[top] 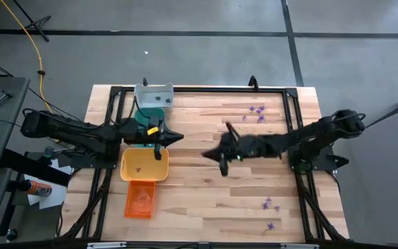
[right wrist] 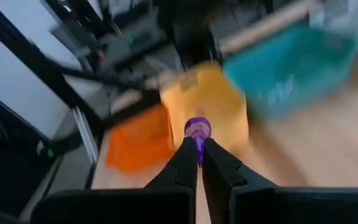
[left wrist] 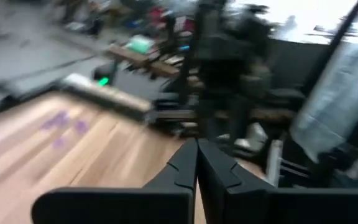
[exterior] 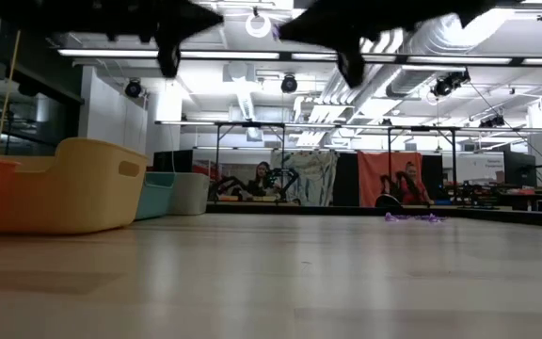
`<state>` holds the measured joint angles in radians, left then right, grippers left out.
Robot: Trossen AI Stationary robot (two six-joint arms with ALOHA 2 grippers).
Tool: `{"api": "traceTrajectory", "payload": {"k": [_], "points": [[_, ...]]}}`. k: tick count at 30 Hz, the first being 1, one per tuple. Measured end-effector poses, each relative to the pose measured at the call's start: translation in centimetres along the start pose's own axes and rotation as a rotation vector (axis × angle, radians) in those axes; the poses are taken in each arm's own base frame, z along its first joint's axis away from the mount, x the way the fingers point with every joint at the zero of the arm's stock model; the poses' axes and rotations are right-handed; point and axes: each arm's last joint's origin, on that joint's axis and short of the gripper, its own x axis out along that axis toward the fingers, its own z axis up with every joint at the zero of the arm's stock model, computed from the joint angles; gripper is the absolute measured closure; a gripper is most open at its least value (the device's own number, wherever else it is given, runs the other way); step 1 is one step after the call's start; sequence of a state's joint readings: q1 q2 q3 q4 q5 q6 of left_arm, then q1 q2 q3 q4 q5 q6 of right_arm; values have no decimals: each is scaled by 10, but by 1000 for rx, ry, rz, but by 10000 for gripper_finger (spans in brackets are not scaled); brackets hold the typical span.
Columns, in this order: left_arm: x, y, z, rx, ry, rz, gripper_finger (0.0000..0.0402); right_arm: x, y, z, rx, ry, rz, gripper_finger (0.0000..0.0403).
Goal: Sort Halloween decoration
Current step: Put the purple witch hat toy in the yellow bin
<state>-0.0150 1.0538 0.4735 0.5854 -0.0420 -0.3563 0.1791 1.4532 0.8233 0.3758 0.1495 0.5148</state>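
My right gripper [top: 206,155] hangs over the middle of the table, pointing toward the trays on the left. It is shut on one small purple Halloween decoration [right wrist: 197,127]. More purple decorations lie loose on the wood at the far right [top: 256,112] and the near right [top: 271,205], and show in the low view [exterior: 412,217]. My left gripper [top: 178,138] is shut and empty [left wrist: 196,152]. It is raised beside the teal tray [top: 144,119] and the yellow tray [top: 144,166]. My right gripper pinches the purple decoration's thin lower part [right wrist: 198,147] between its two fingertips. The rounded end sticks out past the tips. The fingers come roughly level from the table's right side, and the piece is lifted clear of the table.
Four trays stand in a column at the left: grey [top: 154,95] farthest, then teal, yellow and orange [top: 140,199] nearest. A black frame rail [top: 199,90] runs around the table. Bare wood lies between the arms and the near edge. People sit in the room behind [exterior: 262,179].
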Motion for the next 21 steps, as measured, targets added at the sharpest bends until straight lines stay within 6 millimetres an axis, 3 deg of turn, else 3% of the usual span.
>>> {"api": "traceTrajectory", "payload": {"k": [7, 11, 21], "points": [[10, -20, 43, 226, -51, -155, 402, 3, 9, 64, -171, -156, 96, 400], [12, -21, 46, 287, 38, -119, 401, 1, 20, 86, -263, -202, 105, 400], [13, -22, 48, 284, 33, -113, 401, 0, 23, 91, -304, -160, 85, 400]]}}
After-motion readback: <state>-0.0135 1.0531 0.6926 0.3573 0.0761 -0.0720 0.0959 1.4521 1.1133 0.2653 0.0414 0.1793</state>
